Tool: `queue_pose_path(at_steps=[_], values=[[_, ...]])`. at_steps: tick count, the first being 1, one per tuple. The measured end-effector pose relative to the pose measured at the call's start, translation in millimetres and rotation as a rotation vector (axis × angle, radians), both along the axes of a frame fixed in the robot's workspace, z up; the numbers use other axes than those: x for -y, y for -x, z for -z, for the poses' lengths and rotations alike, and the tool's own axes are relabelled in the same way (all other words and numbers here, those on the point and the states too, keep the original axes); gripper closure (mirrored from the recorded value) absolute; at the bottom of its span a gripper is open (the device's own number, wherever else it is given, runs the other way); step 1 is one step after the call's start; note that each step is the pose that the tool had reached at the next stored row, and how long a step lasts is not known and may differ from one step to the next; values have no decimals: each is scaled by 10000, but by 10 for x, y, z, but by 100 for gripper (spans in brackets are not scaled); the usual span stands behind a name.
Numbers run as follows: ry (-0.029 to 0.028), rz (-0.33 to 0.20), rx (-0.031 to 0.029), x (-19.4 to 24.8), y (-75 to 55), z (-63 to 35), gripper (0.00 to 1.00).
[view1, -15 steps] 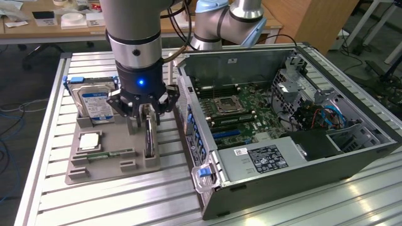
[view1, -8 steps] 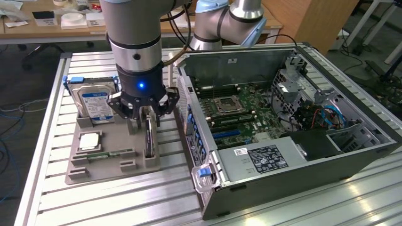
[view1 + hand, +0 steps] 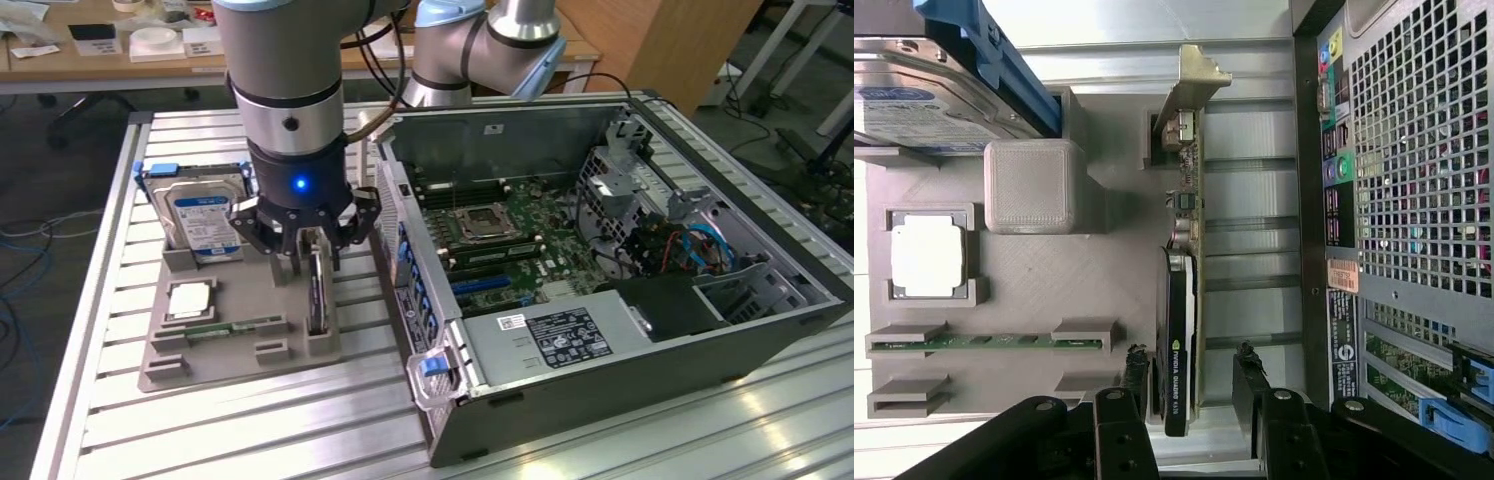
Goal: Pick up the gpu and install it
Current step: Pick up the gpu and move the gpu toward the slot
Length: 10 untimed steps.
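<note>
The claw (image 3: 318, 262) hangs open over the grey parts tray (image 3: 240, 365), just beside the rear panel of the open computer case (image 3: 627, 330). Its two dark fingers (image 3: 1137, 378) stand on either side of the gpu (image 3: 1182, 300). There is a gap on each side, and nothing is gripped.

The gpu stands on its long edge in a slot along the tray's side nearest the case. Its long axis runs parallel to the case's rear panel (image 3: 1414, 190). The black-shrouded end lies between the fingers. The green board and the silver end bracket (image 3: 1189, 80) reach away from the claw. The card's flat faces are turned toward the case and away from it.

Farther from the case than the gpu, a grey block (image 3: 1034, 186) rises from the tray. Beyond that block, a processor chip (image 3: 926, 255) sits in a square pocket and a slim green RAM stick (image 3: 984, 341) stands on its long edge between two clips. A hard drive (image 3: 200, 215) with a blue-and-white label stands upright in a blue-edged holder at the tray's corner well away from the case.

The case lies on its side on the slatted metal surface (image 3: 267, 440), with the motherboard (image 3: 507, 240) exposed.
</note>
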<state>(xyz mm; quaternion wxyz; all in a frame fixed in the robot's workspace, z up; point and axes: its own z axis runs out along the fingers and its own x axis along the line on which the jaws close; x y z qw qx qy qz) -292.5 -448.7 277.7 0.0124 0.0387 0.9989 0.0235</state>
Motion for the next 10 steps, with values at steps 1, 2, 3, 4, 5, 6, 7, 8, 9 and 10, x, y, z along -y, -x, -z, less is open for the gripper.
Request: queue_pose_path(at_steps=[1, 2, 3, 4, 5, 6, 7, 8, 9, 10], values=[[-1, 0, 0, 0, 0, 1, 53], [-4, 0, 4, -1, -1, 9, 53], [-3, 0, 3, -1, 0, 20, 53], [-2, 0, 1, 0, 0, 34, 53], [-2, 0, 1, 0, 0, 51, 53], [-2, 0, 2, 0, 0, 69, 53], [-2, 0, 1, 0, 0, 87, 53], [-1, 0, 1, -1, 0, 104, 53], [-1, 0, 1, -1, 0, 121, 53], [-1, 0, 1, -1, 0, 135, 53]])
